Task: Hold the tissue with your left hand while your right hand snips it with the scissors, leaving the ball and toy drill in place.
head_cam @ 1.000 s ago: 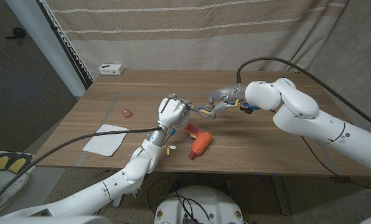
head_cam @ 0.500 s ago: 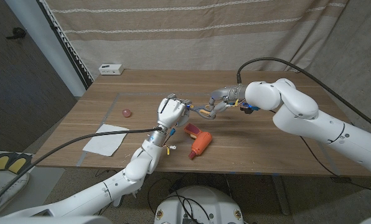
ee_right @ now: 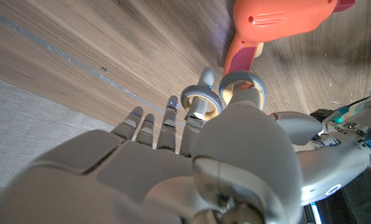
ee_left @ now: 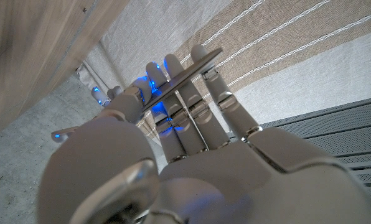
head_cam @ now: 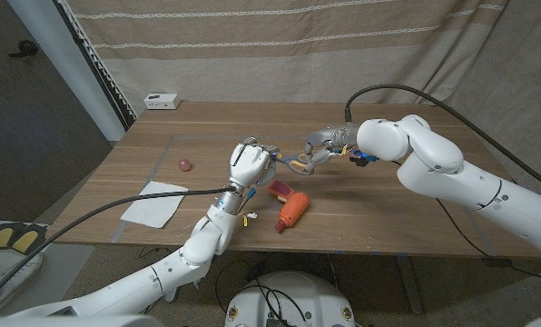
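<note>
- only the right hand's fingers have closed a little: the left hand [head_cam: 251,162] and the right hand [head_cam: 328,145] with the scissors [head_cam: 293,162] stand where they did a second ago.

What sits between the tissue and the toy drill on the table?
Head view: the left forearm crosses that stretch, between the tissue and the toy drill, with its black cable over the tissue's edge. Otherwise bare wood.

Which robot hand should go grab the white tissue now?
The left hand. The tissue lies on the robot's left side, and the right hand already has the scissors.
</note>
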